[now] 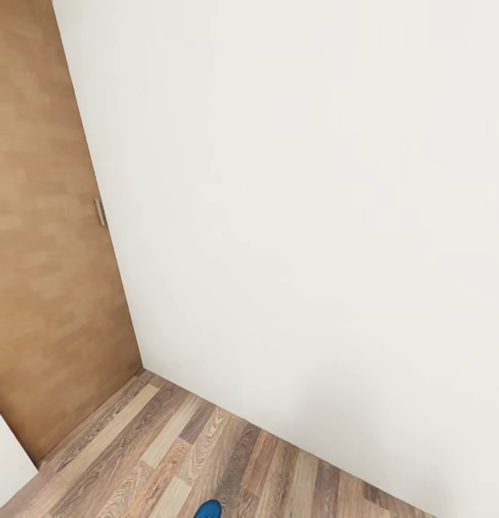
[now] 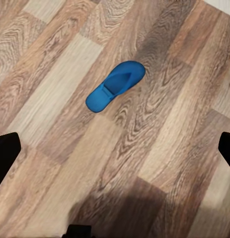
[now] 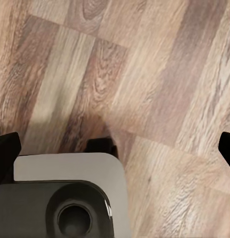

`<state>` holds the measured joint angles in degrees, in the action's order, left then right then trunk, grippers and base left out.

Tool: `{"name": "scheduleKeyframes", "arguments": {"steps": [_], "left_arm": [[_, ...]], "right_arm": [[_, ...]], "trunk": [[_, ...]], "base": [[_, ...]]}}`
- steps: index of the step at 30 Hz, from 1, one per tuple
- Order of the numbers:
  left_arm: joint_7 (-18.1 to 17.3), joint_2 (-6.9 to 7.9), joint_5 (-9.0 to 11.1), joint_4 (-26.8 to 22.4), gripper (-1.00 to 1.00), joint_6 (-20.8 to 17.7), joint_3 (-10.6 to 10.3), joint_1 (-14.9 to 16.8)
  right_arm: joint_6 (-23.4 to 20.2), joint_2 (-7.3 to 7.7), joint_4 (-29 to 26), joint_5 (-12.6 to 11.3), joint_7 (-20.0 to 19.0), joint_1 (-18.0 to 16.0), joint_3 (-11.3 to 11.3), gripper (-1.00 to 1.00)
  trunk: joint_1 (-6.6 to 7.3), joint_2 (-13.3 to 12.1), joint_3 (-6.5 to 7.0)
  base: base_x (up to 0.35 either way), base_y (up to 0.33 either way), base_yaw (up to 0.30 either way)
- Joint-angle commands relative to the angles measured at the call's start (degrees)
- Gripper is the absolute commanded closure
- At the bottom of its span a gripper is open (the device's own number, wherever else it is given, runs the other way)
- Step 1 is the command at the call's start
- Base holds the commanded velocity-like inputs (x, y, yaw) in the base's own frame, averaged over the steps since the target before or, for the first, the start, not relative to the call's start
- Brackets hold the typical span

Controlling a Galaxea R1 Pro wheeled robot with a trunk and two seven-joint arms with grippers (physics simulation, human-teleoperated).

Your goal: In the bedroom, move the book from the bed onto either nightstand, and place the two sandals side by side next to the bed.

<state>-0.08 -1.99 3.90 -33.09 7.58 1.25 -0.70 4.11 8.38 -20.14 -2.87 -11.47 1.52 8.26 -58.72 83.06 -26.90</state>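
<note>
A blue sandal (image 2: 115,86) lies flat on the plank floor (image 2: 55,99), strap up, well apart from the left gripper (image 2: 115,148), whose dark fingertips (image 2: 5,151) sit spread wide with nothing between them. It looks like a lineup for a top-down pick. The right gripper (image 3: 115,146) is likewise spread and empty above the robot's base (image 3: 70,193). Beyond the sandal stand a white wall (image 1: 300,216) and wooden door (image 1: 41,252).

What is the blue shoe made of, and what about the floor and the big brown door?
The sandal looks like smooth matte foam or rubber: one even bright blue, soft edges, thin strap. The floor looks like wood planks or wood-print laminate, with grain swirls and mixed brown tones. The door looks like lighter wood veneer, flat and faintly grained, with a small metal handle.
</note>
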Motion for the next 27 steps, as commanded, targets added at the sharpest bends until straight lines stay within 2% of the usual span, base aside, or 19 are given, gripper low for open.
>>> {"name": "scheduleKeyframes", "arguments": {"steps": [1,27], "left_arm": [[0.0,-0.03,0.4,0.0,-1.0,0.1,0.1,0.0],[0.0,-0.06,0.4,0.0,-1.0,0.1,0.1,0.0]], "right_arm": [[0.0,-0.02,-0.1,-0.3,-0.5,0.0,0.4,-1.0],[0.0,-0.11,0.0,-0.3,-0.5,0.1,0.3,-1.0]], "trunk": [[-0.01,0.0,-0.03],[-0.01,0.0,-0.03]], "base": [[0.007,-0.015,0.293],[0.001,-0.001,0.292]]}}
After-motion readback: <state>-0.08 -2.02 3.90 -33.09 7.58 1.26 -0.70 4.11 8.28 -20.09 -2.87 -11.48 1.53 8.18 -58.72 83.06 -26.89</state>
